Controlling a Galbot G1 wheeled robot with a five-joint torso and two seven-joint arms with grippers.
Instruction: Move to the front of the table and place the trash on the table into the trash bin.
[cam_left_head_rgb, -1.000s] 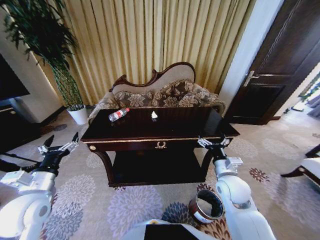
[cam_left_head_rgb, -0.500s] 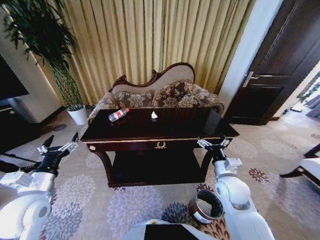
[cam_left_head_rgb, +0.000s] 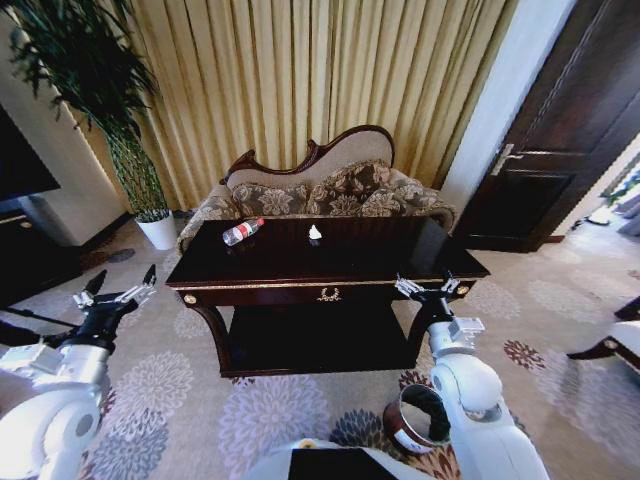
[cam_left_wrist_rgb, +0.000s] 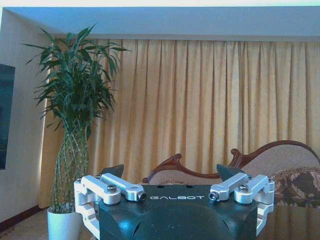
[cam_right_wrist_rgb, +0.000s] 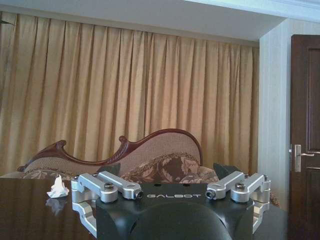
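**Robot faces littered table, both hands empty**

A wheeled robot stands before a dark glossy rectangular wooden table with gold trim (cam_left_head_rgb: 330, 262) at the centre of the head view, in a carpeted room hung with gold pleated curtains (cam_left_head_rgb: 300, 80). A clear plastic bottle with a red label (cam_left_head_rgb: 241, 231) lies on its side near the table's far left corner, upper left of the tabletop. A white crumpled scrap of paper (cam_left_head_rgb: 315, 232) sits near the far edge, just right of the bottle and apart from it; the right wrist view catches the same scrap (cam_right_wrist_rgb: 58, 187) on the dark tabletop.

The left hand (cam_left_head_rgb: 113, 292) hangs at the lower left of the frame, off the table's left end, fingers spread apart and holding nothing. The right hand (cam_left_head_rgb: 427, 288) hovers at the table's front right corner, its fingers likewise apart and empty. Both wrist views show the finger pairs set wide.

A small round reddish-brown bin with a dark rim (cam_left_head_rgb: 415, 420) rests on the floral carpet at the lower right, partly hidden behind the right arm. A carved-back floral sofa (cam_left_head_rgb: 320, 190) stands behind the table, and a tall green plant in a white pot (cam_left_head_rgb: 158, 228) fills the upper left.
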